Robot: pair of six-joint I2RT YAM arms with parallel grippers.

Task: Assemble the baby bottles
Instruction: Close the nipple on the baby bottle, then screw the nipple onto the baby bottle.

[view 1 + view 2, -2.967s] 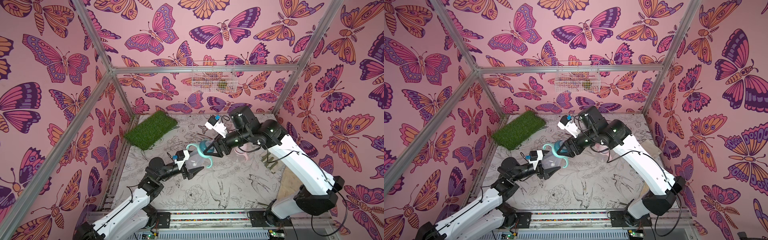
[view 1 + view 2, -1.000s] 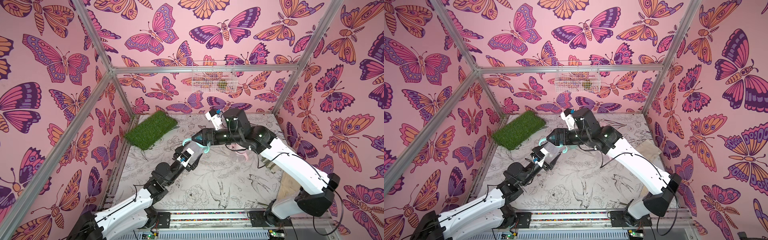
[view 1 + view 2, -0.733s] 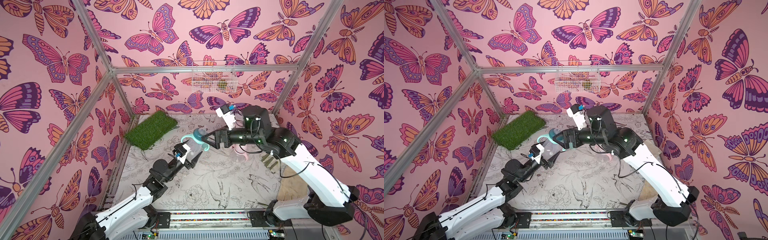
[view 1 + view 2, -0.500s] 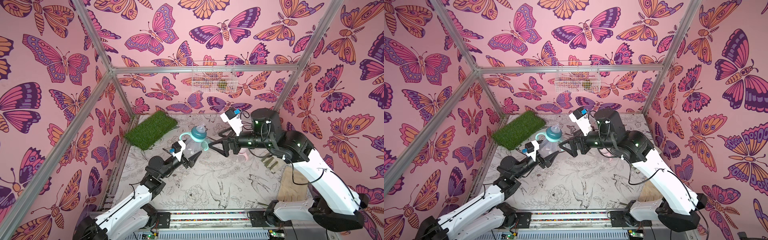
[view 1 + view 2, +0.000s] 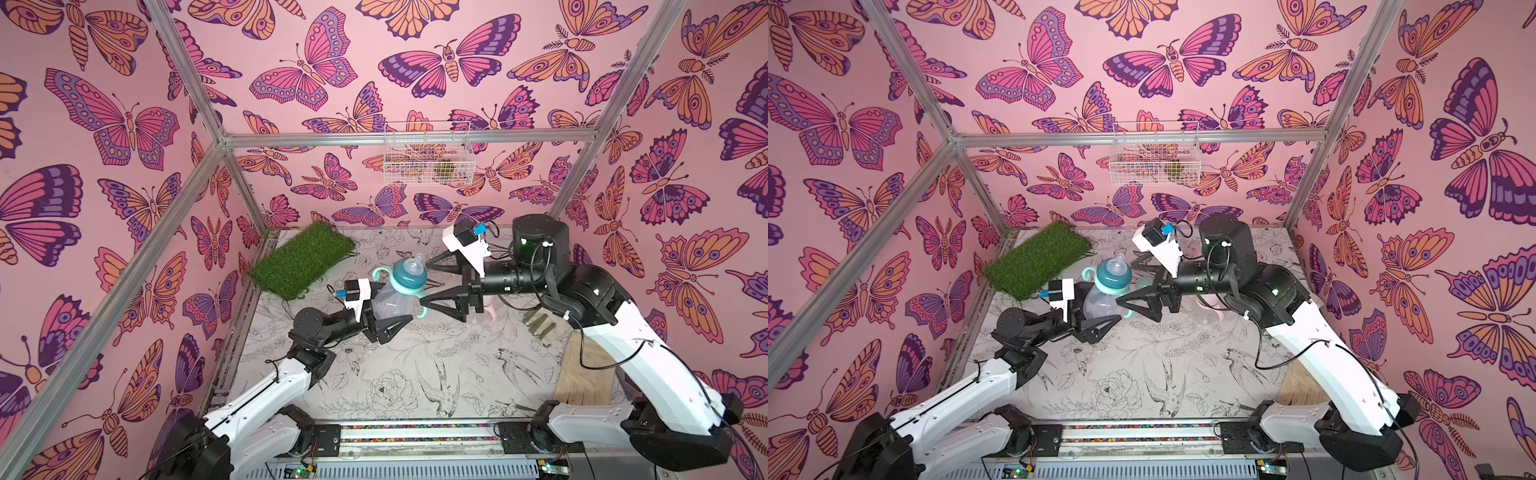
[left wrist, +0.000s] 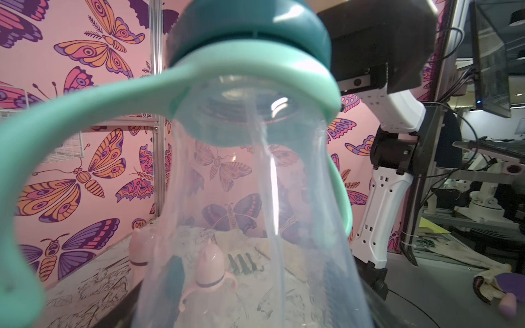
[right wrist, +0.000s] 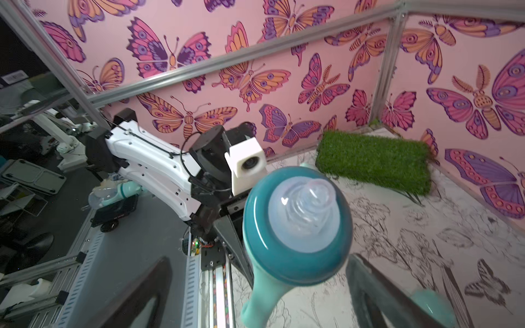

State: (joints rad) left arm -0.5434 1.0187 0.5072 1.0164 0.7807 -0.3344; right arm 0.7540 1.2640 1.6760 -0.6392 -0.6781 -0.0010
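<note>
Pink butterfly walls (image 5: 124,124) box in the flower-print table (image 5: 395,374). The grass mat (image 5: 303,259) lies in the far corner, well apart from the work.

Left gripper (image 5: 390,311) is clamped on the clear body of the baby bottle (image 5: 388,297). It holds the bottle in the air over mid-table, tilted, nipple end up. Right gripper (image 5: 425,284) stands spread wide and holds nothing, one finger either side of the top end. The right wrist view shows both fingers apart from the plastic. Two pink capped bottles (image 6: 138,245) stand on the table near the right arm.

Risks, biggest first:
- Whole-bottle slip. The body is smooth and tapered, and only the left jaws carry it. A push or twist from the right arm could rotate it in the grip or pop it out, and it would drop to the table.
- Arm clash. The grippers sit nose to nose, with the lower right finger near the left fingertip. A small misjudged advance puts finger on finger.
- Teal collar (image 5: 409,279): can't tell if it is threaded fully home. Closing on it off-axis could cross-thread or jam it.
- Mint handle ring (image 5: 379,272): one handle hangs just beside the lower right finger. Snag it and the ring turns or levers the bottle.
- Nipple (image 5: 417,262): soft and bare. A finger closing too far forward would crush or unseat it.
</note>
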